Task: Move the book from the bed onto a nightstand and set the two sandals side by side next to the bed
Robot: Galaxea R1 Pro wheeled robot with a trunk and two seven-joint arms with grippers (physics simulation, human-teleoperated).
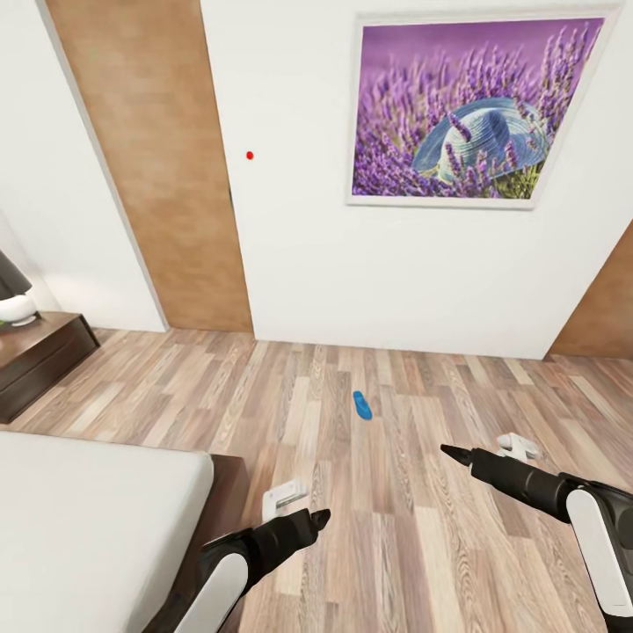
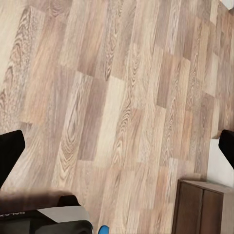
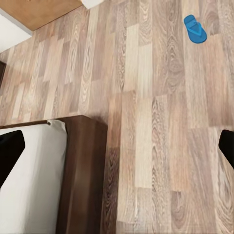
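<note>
One blue sandal point(image 1: 361, 404) lies alone on the wood floor, about midway between the bed's foot and the white wall; it is also in the right wrist view point(image 3: 195, 28). The bed point(image 1: 79, 527), pale mattress on a dark frame point(image 3: 83, 170), fills the lower left. The nightstand point(image 1: 40, 356) stands at the left wall with a lamp on it. The book is out of view. My left gripper point(image 1: 318, 516) hovers open by the bed's corner, its fingers point(image 2: 9, 153) spread wide. My right gripper point(image 1: 450, 454) is open over bare floor, right of the sandal.
A white wall with a framed lavender picture point(image 1: 466, 110) faces me, with wood panels point(image 1: 154, 167) to its left and far right. A dark brown wooden corner point(image 2: 200, 207) is in the left wrist view. Plank floor stretches between the bed and the wall.
</note>
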